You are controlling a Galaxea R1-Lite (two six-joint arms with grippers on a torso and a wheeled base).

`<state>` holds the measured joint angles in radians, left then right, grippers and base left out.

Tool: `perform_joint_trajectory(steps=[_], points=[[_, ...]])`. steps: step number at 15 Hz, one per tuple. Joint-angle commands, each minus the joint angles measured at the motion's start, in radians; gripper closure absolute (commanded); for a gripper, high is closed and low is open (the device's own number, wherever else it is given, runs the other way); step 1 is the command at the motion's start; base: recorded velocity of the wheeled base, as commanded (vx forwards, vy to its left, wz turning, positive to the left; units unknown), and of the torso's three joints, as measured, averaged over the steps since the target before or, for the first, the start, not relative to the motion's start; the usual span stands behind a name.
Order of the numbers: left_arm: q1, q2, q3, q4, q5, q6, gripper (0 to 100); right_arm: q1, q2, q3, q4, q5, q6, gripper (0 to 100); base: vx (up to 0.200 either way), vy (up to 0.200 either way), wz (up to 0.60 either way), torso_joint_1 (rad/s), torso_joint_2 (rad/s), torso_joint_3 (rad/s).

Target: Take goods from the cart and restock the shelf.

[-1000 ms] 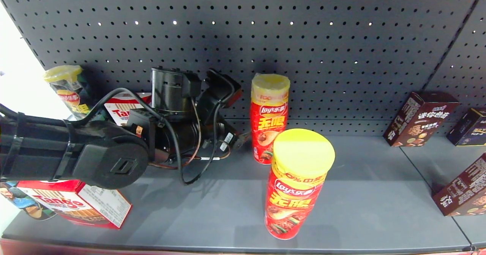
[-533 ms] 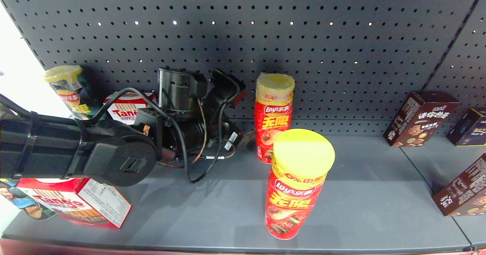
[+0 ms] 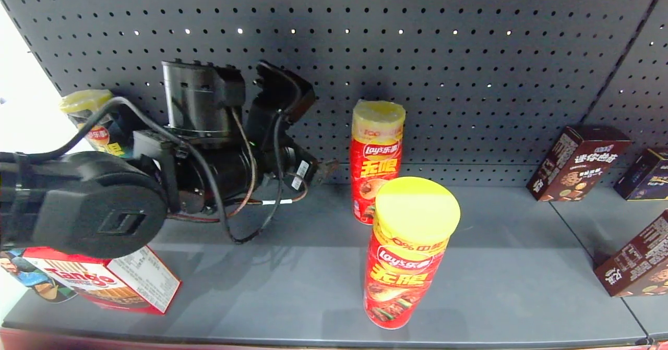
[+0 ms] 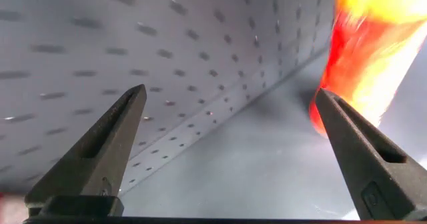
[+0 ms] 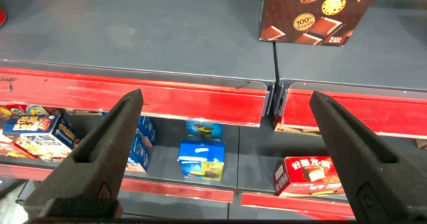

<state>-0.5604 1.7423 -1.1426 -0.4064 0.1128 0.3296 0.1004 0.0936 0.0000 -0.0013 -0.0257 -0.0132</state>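
Rear red chip can (image 3: 377, 162) with yellow lid stands upright; the left gripper (image 4: 230, 94) near it, jaws spread wide and empty, should back straight off without clipping it.

Head view: bright, even light from overhead. Left edge of frame is blown out white (backlight from beside the pegboard (image 3: 417, 52)). A row of pinpoint light leaks shows through its holes near the top. Soft shadow on the pegboard behind the rear can (image 3: 377, 162). Front can (image 3: 409, 256) lid glares pale yellow. Shelf (image 3: 501, 287) edge bows towards the corners. Left wrist view: a red can (image 4: 360, 64) is smeared and burnt out to orange-white. Right wrist view: evenly lit, lower tiers (image 5: 200, 157) dimmer.
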Motion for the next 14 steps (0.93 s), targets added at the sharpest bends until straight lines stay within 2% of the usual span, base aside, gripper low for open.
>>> perform_joint_trajectory(steps=[1,2,4,6,8,9,10,11,12,13,14], points=[[-0.007,-0.211,0.078,-0.002,0.004,-0.076,0,0.001,0.001,0.0,0.0,0.0,-0.001,0,0.0,0.0,0.0,0.0,0.0,0.0],[-0.022,-0.294,0.121,-0.008,0.005,-0.116,0,0.001,0.001,0.0,0.0,0.0,-0.001,0,0.0,0.0,0.0,0.0,0.0,0.0],[-0.029,-0.495,0.244,-0.003,0.007,-0.124,0,0.001,0.001,0.0,0.0,0.0,-0.001,0,0.0,0.0,0.0,0.0,0.0,0.0],[-0.035,-0.777,0.428,0.023,0.01,-0.138,0,0.001,0.001,0.0,0.0,0.0,-0.001,0,0.0,0.0,0.0,0.0,0.0,0.0],[-0.027,-1.004,0.537,0.132,0.008,-0.139,0,0.001,0.001,0.0,0.0,0.0,-0.001,0,0.0,0.0,0.0,0.0,0.0,0.0],[0.031,-1.072,0.564,0.193,0.008,-0.145,0,0.001,0.001,0.0,0.0,0.0,-0.001,0,0.0,0.0,0.0,0.0,0.0,0.0],[0.254,-1.221,0.609,0.285,-0.013,-0.15,0,0.001,0.001,0.0,0.0,0.0,-0.001,0,0.0,0.0,0.0,0.0,0.0,0.0],[0.333,-1.317,0.684,0.279,-0.051,-0.175,0,0.001,0.001,0.0,0.0,0.0,-0.001,0,0.0,0.0,0.0,0.0,0.0,0.0],[0.373,-1.38,0.747,0.279,-0.091,-0.208,0,0.002,0.001,0.0,0.0,0.0,-0.001,0,0.0,0.0,0.0,0.0,0.0,0.0],[0.421,-1.442,0.804,0.279,-0.153,-0.227,0,0.001,0.001,0.0,0.0,0.0,-0.001,0,0.0,0.0,0.0,0.0,0.0,0.0],[0.438,-1.485,0.85,0.278,-0.211,-0.234,0,0.001,0.001,0.0,0.0,0.0,-0.001,0,0.0,0.0,0.0,0.0,0.0,0.0]])
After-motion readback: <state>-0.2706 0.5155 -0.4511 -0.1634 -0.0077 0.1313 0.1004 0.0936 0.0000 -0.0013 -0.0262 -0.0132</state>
